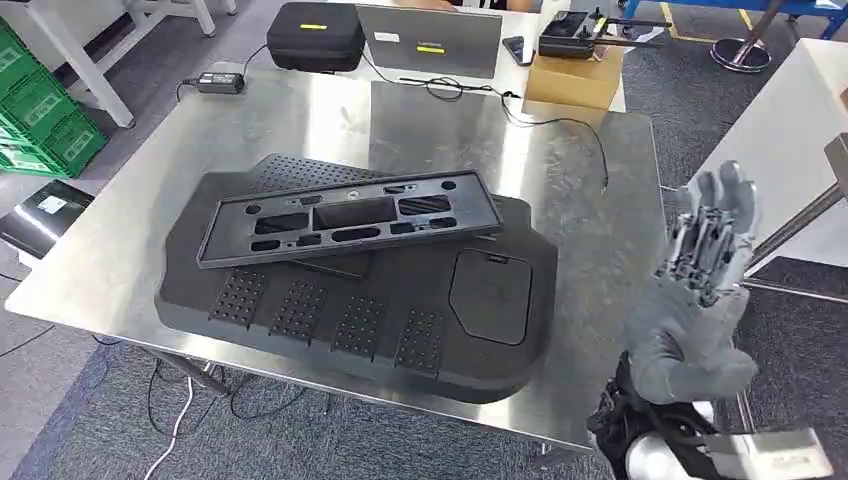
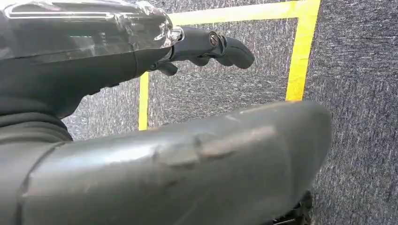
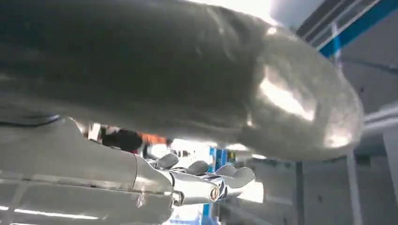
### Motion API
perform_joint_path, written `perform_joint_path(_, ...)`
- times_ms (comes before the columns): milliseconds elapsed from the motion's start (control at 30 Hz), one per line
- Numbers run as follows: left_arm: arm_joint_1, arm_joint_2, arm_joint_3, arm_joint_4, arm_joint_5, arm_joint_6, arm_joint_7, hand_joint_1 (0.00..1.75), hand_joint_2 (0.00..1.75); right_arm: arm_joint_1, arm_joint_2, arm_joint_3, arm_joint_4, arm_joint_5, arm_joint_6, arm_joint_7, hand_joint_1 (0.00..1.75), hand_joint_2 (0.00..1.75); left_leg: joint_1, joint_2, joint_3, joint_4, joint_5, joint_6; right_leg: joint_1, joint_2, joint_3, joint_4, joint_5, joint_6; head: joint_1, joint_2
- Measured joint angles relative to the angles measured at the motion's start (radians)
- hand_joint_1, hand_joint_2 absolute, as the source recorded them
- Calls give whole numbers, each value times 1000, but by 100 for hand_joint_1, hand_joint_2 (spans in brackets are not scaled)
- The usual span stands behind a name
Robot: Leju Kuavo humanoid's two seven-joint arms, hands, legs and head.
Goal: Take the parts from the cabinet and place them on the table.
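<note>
Right hand (image 1: pixel 700 290): raised upright beside tabletop (image 1: pixel 590 200), fingers spread, empty. 2 black plastic parts: slotted frame (image 1: pixel 350 220) atop perforated panel (image 1: pixel 400 310); steel tabletop.

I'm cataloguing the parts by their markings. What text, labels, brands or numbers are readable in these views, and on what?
Nothing here can be read.
Black case: yellow label, too small to read.
Laptop: white sticker, blurred.
Power adapter: pale label, too small.
Dark flat device left of the steel table: white sticker, blurred.
Black frame part and black panel: no visible lettering.
</note>
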Motion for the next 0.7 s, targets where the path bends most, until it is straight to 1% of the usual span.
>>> perform_joint_path(100,-1,0,0,0,0,0,0,0,0,22,0,-16,-29,16,-15,5,0,0,0,0,0,0,0,0,0,0,0,0,0,0,0,0)
perform_joint_path(333,-1,0,0,0,0,0,0,0,0,38,-1,-34,-66,21,-20,6,0,0,0,1,0,0,0,0,0,0,0,0,0,0,0,0)
perform_joint_path(433,-2,0,0,0,0,0,-2,0,0,44,-1,-43,-77,49,-41,9,0,0,0,0,0,0,0,0,0,0,0,0,0,0,0,0)
perform_joint_path(533,-3,0,1,0,-2,0,-5,0,0,55,-1,-50,-95,107,-66,26,0,0,0,0,0,0,0,0,0,0,0,0,0,0,0,0)
perform_joint_path(700,-4,-2,1,0,0,-9,-5,0,0,62,-1,-58,-114,141,-70,44,0,0,0,0,0,0,0,0,0,0,0,0,0,0,0,0)
